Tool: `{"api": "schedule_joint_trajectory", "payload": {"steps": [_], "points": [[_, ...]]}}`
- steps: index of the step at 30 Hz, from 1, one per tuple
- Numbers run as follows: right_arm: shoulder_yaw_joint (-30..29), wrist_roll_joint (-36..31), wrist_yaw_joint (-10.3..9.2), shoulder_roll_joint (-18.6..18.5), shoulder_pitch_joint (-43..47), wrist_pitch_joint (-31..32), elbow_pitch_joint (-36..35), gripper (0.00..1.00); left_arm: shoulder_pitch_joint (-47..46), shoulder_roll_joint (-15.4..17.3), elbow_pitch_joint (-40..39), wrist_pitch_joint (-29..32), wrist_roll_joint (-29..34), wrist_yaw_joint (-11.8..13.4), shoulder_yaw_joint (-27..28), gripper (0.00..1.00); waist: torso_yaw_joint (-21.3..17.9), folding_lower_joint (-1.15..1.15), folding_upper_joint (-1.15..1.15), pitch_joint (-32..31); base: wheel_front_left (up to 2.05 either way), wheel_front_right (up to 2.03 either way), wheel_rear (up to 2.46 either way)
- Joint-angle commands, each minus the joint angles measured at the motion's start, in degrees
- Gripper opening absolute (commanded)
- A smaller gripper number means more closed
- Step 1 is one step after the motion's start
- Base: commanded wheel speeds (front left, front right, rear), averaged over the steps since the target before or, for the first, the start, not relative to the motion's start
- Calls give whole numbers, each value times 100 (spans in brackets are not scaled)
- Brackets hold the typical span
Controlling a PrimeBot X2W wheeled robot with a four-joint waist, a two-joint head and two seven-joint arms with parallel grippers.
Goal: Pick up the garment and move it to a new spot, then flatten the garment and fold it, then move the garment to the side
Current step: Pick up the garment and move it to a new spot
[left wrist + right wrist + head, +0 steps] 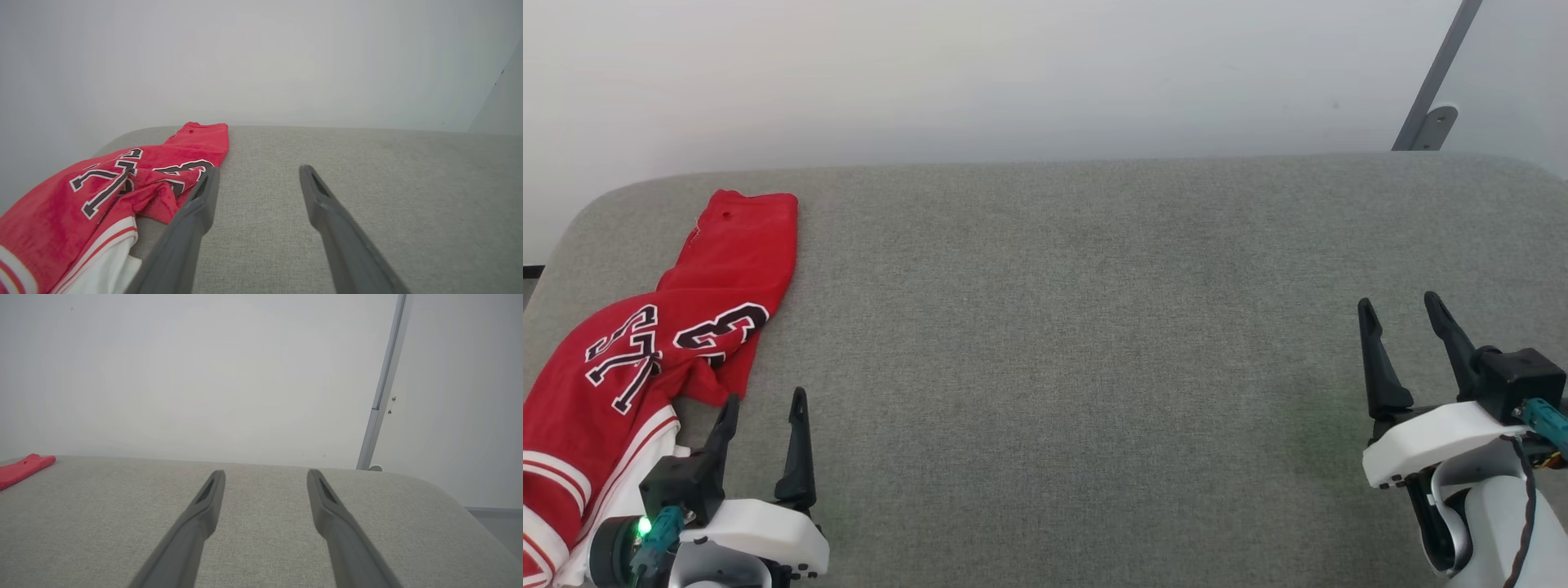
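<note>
The garment (645,351) lies crumpled at the left end of the grey fabric surface (1054,327). It runs from the near left corner up to a plain red end near the far edge. Its printed side faces up, showing the black, white-edged "23" and some lettering, both bent by folds. A white sleeve with red-and-white striped trim sits at the near left, partly behind the left arm's wrist.

Just right of the shirt, the left gripper (765,398) has its 2 dark fingers spread well apart with nothing between them. In the left wrist view its left finger (196,212) overlaps a red fold of the shirt, but whether the 2 touch cannot be told.

The middle of the surface is bare grey cloth. Well apart, at the near right, the right gripper (1398,300) is likewise wide open and grips nothing, its fingers pointing toward the far edge. Beyond it, at the far right, a slanted grey metal post (1437,73) stands against the pale wall (1013,73).
</note>
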Motion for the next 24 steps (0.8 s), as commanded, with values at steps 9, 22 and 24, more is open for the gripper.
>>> {"api": "schedule_joint_trajectory", "payload": {"steps": [9,22,24], "points": [[-144,-126,0,25,-56,-141,14,100,-122,-76,45,-139,378,-112,153,100,52,0,0,40,0,0,0],[-24,37,0,97,78,-152,-6,100,-220,-238,166,-159,429,-213,155,100,905,0,0,63,0,0,0],[55,45,0,101,92,-152,-1,100,-206,-259,156,-159,428,-220,172,100,1187,0,0,61,0,0,0]]}}
